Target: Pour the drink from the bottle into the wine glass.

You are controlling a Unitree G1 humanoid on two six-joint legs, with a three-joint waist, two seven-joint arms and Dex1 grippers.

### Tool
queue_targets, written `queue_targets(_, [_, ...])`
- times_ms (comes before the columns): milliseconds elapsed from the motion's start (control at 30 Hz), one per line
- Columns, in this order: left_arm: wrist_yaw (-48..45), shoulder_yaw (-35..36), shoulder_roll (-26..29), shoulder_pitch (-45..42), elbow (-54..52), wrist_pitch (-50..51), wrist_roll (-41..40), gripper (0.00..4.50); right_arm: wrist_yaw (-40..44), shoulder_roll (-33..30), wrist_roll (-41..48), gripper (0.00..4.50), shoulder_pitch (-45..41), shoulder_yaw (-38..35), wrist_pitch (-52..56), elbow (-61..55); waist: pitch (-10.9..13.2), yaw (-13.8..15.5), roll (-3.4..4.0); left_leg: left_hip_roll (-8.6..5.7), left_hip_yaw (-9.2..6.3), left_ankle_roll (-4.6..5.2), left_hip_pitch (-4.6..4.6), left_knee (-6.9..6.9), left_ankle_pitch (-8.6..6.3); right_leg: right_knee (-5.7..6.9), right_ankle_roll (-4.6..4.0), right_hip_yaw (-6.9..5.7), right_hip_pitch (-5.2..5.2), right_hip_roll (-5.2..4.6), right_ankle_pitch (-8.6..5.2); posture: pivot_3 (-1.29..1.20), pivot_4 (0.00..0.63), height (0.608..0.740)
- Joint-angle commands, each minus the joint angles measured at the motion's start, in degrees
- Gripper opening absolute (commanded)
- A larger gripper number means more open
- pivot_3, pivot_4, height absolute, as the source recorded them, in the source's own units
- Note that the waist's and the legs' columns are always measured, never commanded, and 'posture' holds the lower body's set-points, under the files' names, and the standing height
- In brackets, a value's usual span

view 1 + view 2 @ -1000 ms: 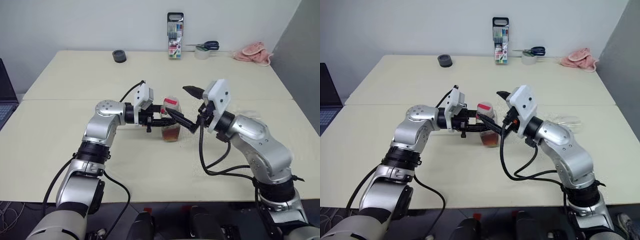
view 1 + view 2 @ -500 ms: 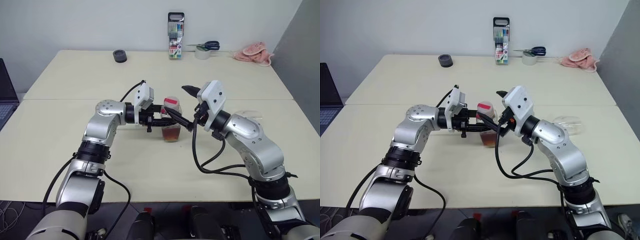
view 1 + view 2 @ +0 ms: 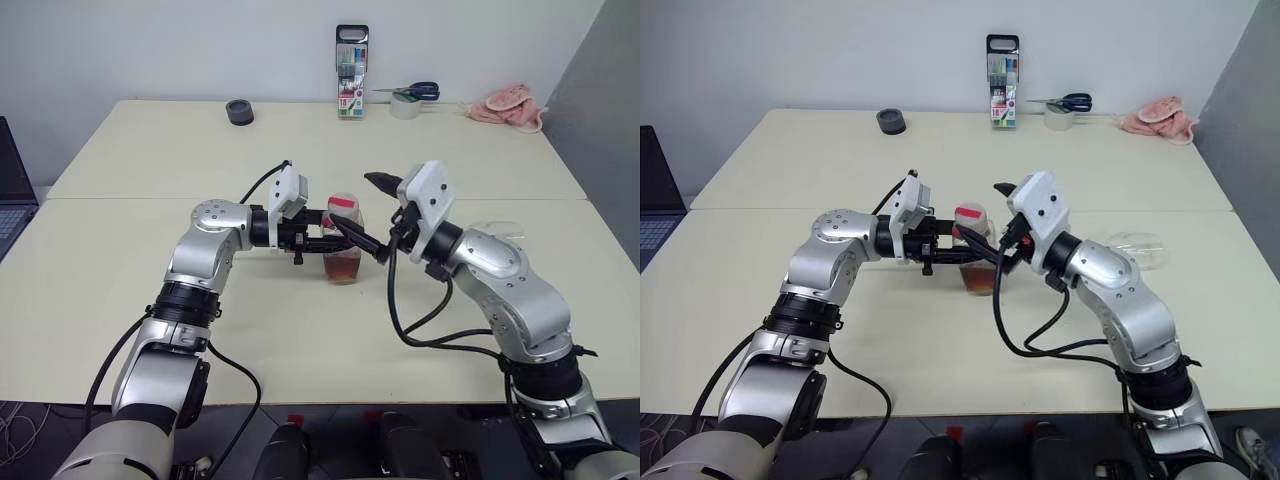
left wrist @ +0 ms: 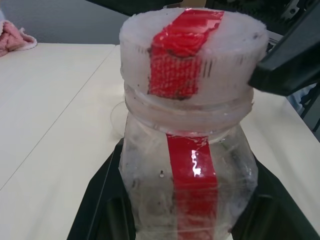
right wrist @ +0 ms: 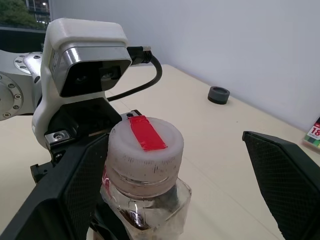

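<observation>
Clear plastic bottle (image 4: 187,165), red-striped white cap (image 4: 192,55), amber drink (image 3: 342,267).

wine glass (image 3: 1137,246) partly behind right arm, bottle (image 4: 189,165) base cut off

My bottle (image 3: 342,243) stands upright near the middle of the table, clear plastic with a red strip down its side and its white, red-striped cap on. The amber drink (image 3: 342,268) fills only its bottom part. My wine glass (image 3: 497,230) sits well off to its right.
</observation>
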Motion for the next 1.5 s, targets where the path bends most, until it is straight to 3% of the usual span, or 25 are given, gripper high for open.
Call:
queue_targets(33, [-0.2,1.2,0.6,-1.1,-2.0,-1.2,-0.9,1.8,0.2,-0.4,1.0,4.5,0.2,-2.4,0.0,-2.4,0.0,0.0,0.0,0.0,0.0,0.0,0.0,0.0,0.0,0.0,0.0,0.0,0.0,0.0,0.0,0.0,0.15,0.74])
queue_targets(1233, [-0.1,1.1,0.3,0.1,-2.2,-3.6,-1.1,1.8,3.7,-1.9,11.4,4.5,-1.5,-4.3,6.8,-6.4,0.0,0.0,0.0,0.0,-0.01,0.01,0.0,0.0,-0.01,0.0,0.0,0.0,0.0,0.0,0.0,0.0,0.15,0.74])
queue_targets(1500, [-0.6,0.5,0.0,1.1,-4.1,-2.9,-1.3,1.8,3.1,-2.7,9.7,4.5,-2.7,-3.3,7.7,-4.5,0.0,0.0,0.0,0.0,-0.01,0.01,0.0,0.0,-0.01,0.0,0.0,0.0,0.0,0.0,0.0,0.0,0.15,0.74])
